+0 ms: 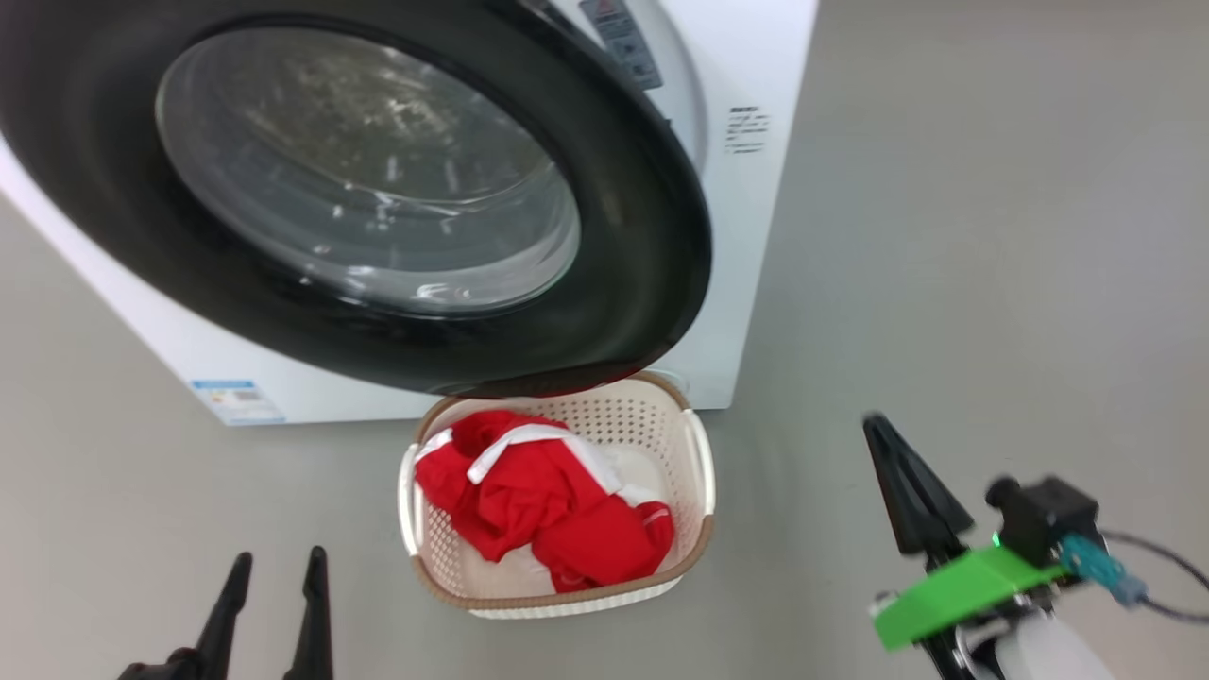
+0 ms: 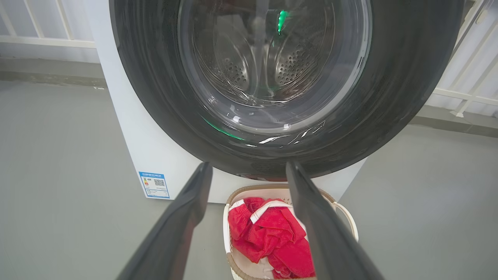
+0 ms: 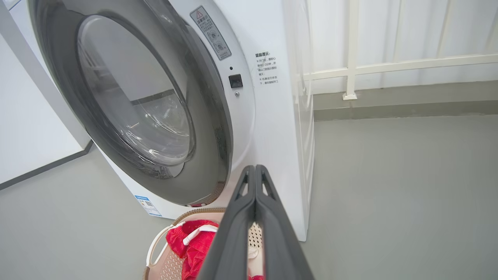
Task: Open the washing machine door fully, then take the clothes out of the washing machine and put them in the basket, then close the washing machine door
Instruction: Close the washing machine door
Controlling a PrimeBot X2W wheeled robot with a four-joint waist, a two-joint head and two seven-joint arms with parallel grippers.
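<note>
Two grippers flank basket (image 1: 557,597): left gripper (image 1: 280,557) spread apart, right gripper (image 1: 878,430) pressed together, empty; clothes (image 1: 548,510) in basket; door (image 1: 642,236) ajar above

Bright, even, diffuse light fills all three views; the grey floor (image 1: 945,236) carries only faint, soft-edged shadows. The glossy black rim of the washing machine door (image 1: 652,283) has a pale sheen, and its glass shows white streaks of glare. A green glint (image 2: 281,19) sits upper centre in the left wrist view. The right hand (image 1: 878,434), lower right of the head view, is slightly smeared by motion blur. Both wrist views bend straight lines near the edges, as at the railing (image 3: 389,66), and the fingers (image 2: 183,221) of the left hand (image 2: 249,168) are soft at the bottom edge.
</note>
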